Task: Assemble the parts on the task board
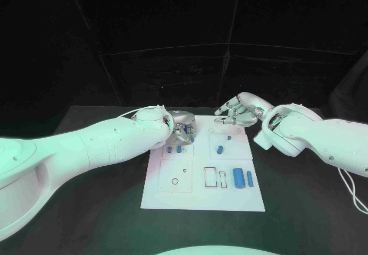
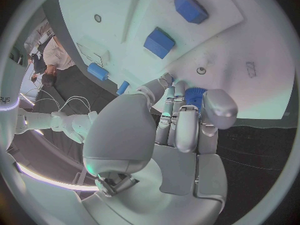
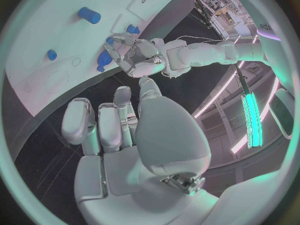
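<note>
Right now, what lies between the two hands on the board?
In the head view, between left hand and right hand: bare white board; no part there.

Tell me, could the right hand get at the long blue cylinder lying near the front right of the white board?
Probably yes. The right hand hovers holding nothing at the white board's far edge, and only two small blue pieces lie roughly between it and the long blue cylinder. The left hand works elsewhere.
</note>
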You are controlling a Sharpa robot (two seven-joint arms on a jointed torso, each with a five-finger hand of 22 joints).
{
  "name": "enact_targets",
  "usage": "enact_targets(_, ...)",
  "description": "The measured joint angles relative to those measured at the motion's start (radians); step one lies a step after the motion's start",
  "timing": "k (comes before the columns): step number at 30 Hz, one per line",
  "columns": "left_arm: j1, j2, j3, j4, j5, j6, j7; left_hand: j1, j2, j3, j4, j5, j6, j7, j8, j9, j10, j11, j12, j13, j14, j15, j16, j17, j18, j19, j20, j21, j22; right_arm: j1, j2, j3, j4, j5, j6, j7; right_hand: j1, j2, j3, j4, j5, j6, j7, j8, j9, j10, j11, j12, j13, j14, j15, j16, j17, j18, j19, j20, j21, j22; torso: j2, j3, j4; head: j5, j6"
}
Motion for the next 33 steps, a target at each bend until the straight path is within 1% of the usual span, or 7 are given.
enact_targets(2, 0.000, 0.000, 0.000, 0.001, 0.000, -0.002, 0.000, 0.000, 0.000, -0.003, -0.003, 0.000, -0.002, 0.002, 0.000, 0.000, -0.003, 0.003, -0.002, -0.003, 0.000, 0.000, 0.000, 0.000, 0.000, 0.000, 0.000, 0.000, 0.000, 0.000, 0.000, 0.000, 0.000, 0.000, 0.000, 0.000, 0.000, 0.000, 0.000, 0.000, 0.000, 0.000, 0.000, 0.000, 0.000, 0.000, 0.000, 0.000, 0.000, 0.000, 0.000, 0.000, 0.000, 0.000, 0.000, 0.000, 0.000, 0.000, 0.000, 0.0000, 0.0000, 0.000, 0.000)
enact_targets(9, -0.001, 0.000, 0.000, 0.002, 0.000, -0.005, 0.000, 0.000, 0.000, -0.003, -0.003, 0.000, -0.002, 0.002, 0.000, 0.000, -0.003, 0.003, -0.002, -0.003, 0.000, 0.000, 0.000, 0.000, 0.000, 0.000, 0.000, 0.000, 0.000, 0.000, 0.000, 0.000, 0.000, 0.000, 0.000, 0.000, 0.000, 0.000, 0.000, 0.000, 0.000, 0.000, 0.000, 0.000, 0.000, 0.000, 0.000, 0.000, 0.000, 0.000, 0.000, 0.000, 0.000, 0.000, 0.000, 0.000, 0.000, 0.000, 0.000, 0.0000, 0.0000, -0.001, 0.000)
enact_targets(11, -0.001, 0.000, 0.000, 0.002, 0.000, -0.005, 0.000, 0.000, 0.000, -0.003, -0.003, 0.000, -0.002, 0.002, -0.005, 0.000, -0.003, 0.003, -0.002, -0.002, 0.000, 0.000, 0.000, 0.000, 0.000, 0.000, 0.000, 0.000, 0.000, 0.000, 0.000, 0.000, 0.000, 0.000, 0.000, 0.000, 0.000, 0.000, 0.000, 0.000, 0.000, 0.000, 0.000, 0.000, 0.000, 0.000, 0.000, 0.000, 0.000, 0.000, 0.000, 0.000, 0.000, 0.000, 0.000, 0.000, 0.000, 0.000, 0.000, 0.0000, 0.0001, -0.001, 0.000)
enact_targets(20, -0.001, 0.000, 0.000, 0.007, 0.000, -0.005, 0.000, 0.000, 0.000, -0.003, -0.003, 0.000, -0.003, 0.004, -0.005, 0.000, -0.003, 0.003, -0.009, -0.002, 0.000, 0.000, 0.000, -0.002, 0.000, 0.000, 0.000, 0.004, 0.002, 0.000, 0.001, 0.000, 0.000, 0.000, 0.000, 0.000, 0.000, 0.000, 0.000, 0.000, 0.000, 0.000, 0.000, 0.000, 0.000, 0.000, 0.000, 0.000, 0.000, 0.000, 0.000, 0.000, 0.000, 0.000, 0.000, 0.000, 0.000, 0.000, 0.000, -0.0001, 0.0000, -0.002, -0.002)
enact_targets(23, -0.001, 0.001, 0.000, 0.008, 0.000, -0.005, 0.000, 0.000, 0.000, 0.000, -0.005, 0.000, 0.002, -0.002, -0.005, 0.000, -0.003, 0.003, -0.009, -0.002, 0.000, 0.000, 0.000, -0.001, 0.000, 0.000, 0.000, 0.004, 0.002, 0.000, 0.001, 0.000, 0.000, 0.000, 0.000, 0.000, 0.000, 0.000, 0.000, 0.000, 0.000, 0.000, 0.000, 0.000, 0.000, 0.000, 0.000, 0.000, 0.000, 0.000, 0.000, 0.000, 0.000, 0.000, 0.000, 0.000, 0.000, 0.000, 0.000, -0.0001, 0.0000, -0.002, -0.002)
enact_targets(29, -0.001, 0.001, 0.000, 0.010, 0.000, -0.001, 0.000, 0.000, 0.000, 0.000, -0.005, 0.000, 0.002, -0.002, -0.005, 0.000, -0.003, 0.003, -0.013, 0.000, 0.000, 0.000, 0.000, -0.004, 0.000, 0.000, 0.000, 0.004, 0.003, 0.000, 0.001, 0.000, 0.000, 0.000, 0.000, 0.000, 0.000, 0.000, 0.000, 0.000, 0.000, 0.000, 0.000, 0.000, 0.000, 0.000, 0.000, 0.000, 0.000, 0.000, 0.000, 0.000, 0.000, 0.000, 0.000, 0.000, 0.000, 0.000, 0.000, -0.0001, 0.0000, -0.002, -0.004)
enact_targets(33, 0.000, 0.002, 0.000, 0.011, 0.000, 0.003, 0.001, 0.000, 0.000, 0.004, -0.009, 0.000, 0.008, -0.007, -0.005, 0.001, -0.002, 0.003, -0.014, 0.001, 0.000, 0.000, 0.000, -0.004, 0.000, 0.000, 0.000, 0.004, 0.005, 0.000, 0.001, 0.000, 0.000, -0.001, 0.000, 0.000, 0.000, 0.000, 0.000, 0.000, 0.000, 0.000, 0.000, 0.000, 0.000, 0.000, 0.000, 0.000, 0.000, 0.000, 0.000, 0.000, 0.000, 0.000, 0.000, 0.000, 0.000, 0.000, 0.000, -0.0001, 0.0000, -0.002, -0.004)
